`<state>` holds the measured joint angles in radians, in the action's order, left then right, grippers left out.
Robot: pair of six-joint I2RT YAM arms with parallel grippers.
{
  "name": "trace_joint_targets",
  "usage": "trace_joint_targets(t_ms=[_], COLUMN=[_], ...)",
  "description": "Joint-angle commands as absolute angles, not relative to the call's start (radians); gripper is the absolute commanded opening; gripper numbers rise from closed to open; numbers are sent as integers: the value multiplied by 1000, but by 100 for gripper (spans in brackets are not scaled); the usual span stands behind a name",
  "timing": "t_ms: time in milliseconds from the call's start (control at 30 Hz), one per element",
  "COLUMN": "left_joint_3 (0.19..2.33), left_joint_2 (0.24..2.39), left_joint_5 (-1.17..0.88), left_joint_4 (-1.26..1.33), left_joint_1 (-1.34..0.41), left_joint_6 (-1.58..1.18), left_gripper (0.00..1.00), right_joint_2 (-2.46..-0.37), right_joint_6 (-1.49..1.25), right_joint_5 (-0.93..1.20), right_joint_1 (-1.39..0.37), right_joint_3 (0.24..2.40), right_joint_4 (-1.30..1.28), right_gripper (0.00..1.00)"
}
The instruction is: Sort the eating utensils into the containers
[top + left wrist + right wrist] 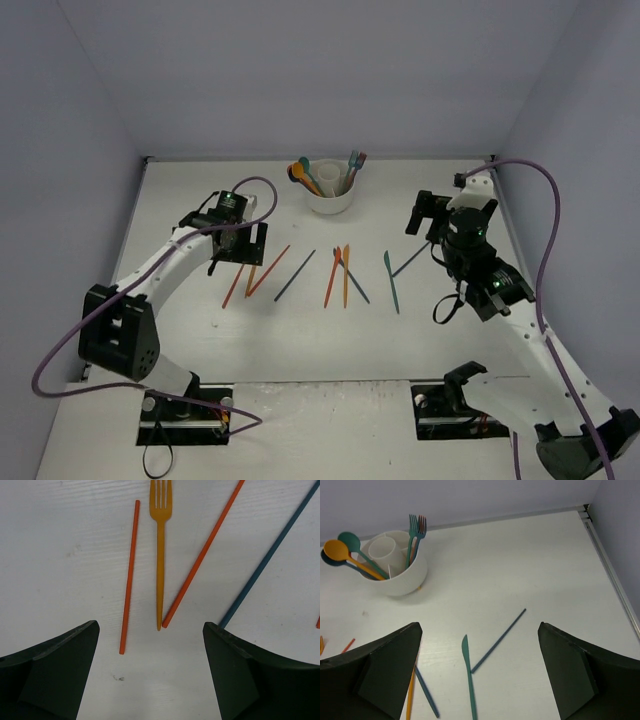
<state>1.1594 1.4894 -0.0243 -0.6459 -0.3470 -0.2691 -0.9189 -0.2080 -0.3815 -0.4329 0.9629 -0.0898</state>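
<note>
The white divided cup (331, 199) stands at the back middle and holds spoons on its left and forks on its right; it also shows in the right wrist view (402, 577). Several utensils lie in a row on the table. My left gripper (238, 247) is open and empty, just above the left end of the row. In its view (150, 647) an orange fork (160, 555) lies between two red-orange handles (129, 577). My right gripper (421, 216) is open and empty, above a teal knife (469, 680) and a dark blue handle (498, 641).
A dark blue handle (270, 555) lies right of the fork group. An orange, a red-orange and a dark blue utensil cross at the row's middle (344, 275). Walls close the table at the back and both sides (560, 120).
</note>
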Motion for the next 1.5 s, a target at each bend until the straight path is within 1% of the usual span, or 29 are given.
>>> trace_joint_targets(t_ms=[0,100,200,267,333,367,533,600,800,933,1000,1067,1300,1467], left_joint_3=[1272,1330,1371,1406,1426,1427,1453,1460,1488,1516,1529,1537,1616,1691], left_joint_2=[1608,1693,1763,1806,1839,1851,1910,1930,1986,2011,2008,1989,1827,1725], left_joint_5=[-46,-54,-66,-69,-80,-84,-83,-80,-72,-61,-60,-56,-59,-66], left_joint_4=[-661,-679,-689,-699,-707,-707,-707,-706,-706,-705,-706,-705,-667,-491], left_joint_1=[-353,-353,-353,-353,-353,-353,-353,-352,-351,-350,-350,-350,-366,-417], left_joint_6=[-249,-232,-216,-211,-207,-208,-203,-198,-189,-175,-169,-167,-178,-214], left_gripper=[82,77,67,57,51,51,43,41,31,15,5,0,0,0], right_joint_2=[-830,-780,-746,-722,-709,-708,-699,-698,-698,-709,-712,-713,-719,-724], right_joint_6=[-226,-240,-242,-242,-241,-241,-238,-237,-233,-226,-222,-221,-209,-210], right_joint_5=[-342,-331,-325,-324,-324,-324,-327,-329,-336,-344,-349,-352,-355,-343], right_joint_1=[-428,-427,-425,-426,-426,-426,-425,-426,-426,-426,-426,-426,-426,-425], right_joint_3=[916,893,877,872,871,871,875,875,868,865,862,862,890,908], right_joint_4=[-156,-188,-209,-218,-223,-226,-248,-253,-259,-261,-261,-261,-261,-261], right_gripper=[100,100,100,100,100,100,100,100,100,100,100,100,100,100])
